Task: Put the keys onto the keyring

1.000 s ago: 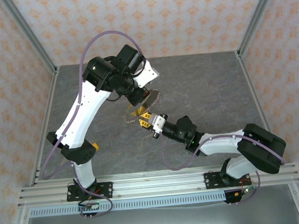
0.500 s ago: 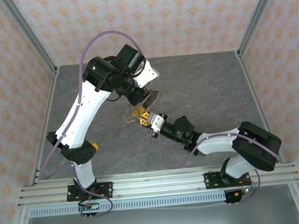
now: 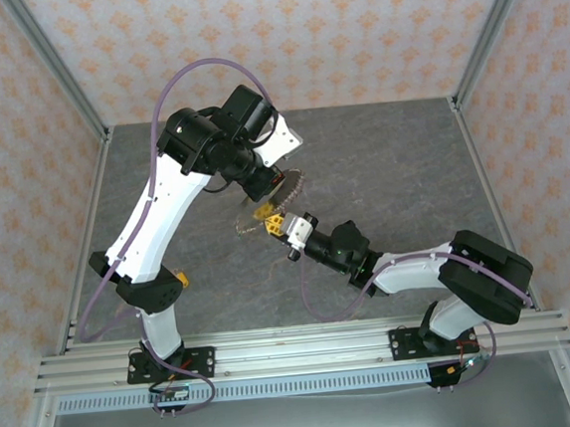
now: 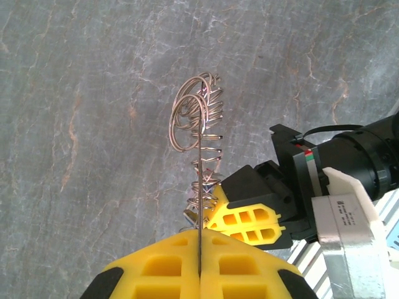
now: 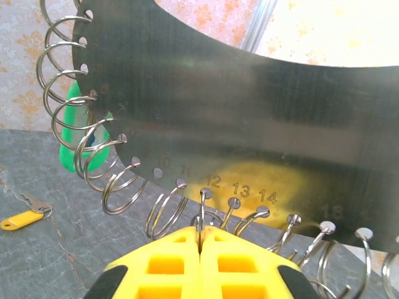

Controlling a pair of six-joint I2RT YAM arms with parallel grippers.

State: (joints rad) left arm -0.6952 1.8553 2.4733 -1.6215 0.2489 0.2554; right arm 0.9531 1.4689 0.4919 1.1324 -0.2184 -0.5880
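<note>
- The left gripper [image 4: 199, 243] clamps the keyring [image 5: 249, 106] edge-on; the right gripper [image 5: 199, 240] pinches 1 of its loops.
- 1 green-tagged key [image 5: 78, 134] hangs on it; 1 yellow-tagged key [image 5: 19, 219] lies on the tabletop [image 5: 62, 255].

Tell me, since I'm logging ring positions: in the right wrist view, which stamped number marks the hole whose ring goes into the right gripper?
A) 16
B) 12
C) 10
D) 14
B: the small ring hanging from the hole stamped 12 on the keyring runs straight down into the seam of the shut right gripper.
</note>
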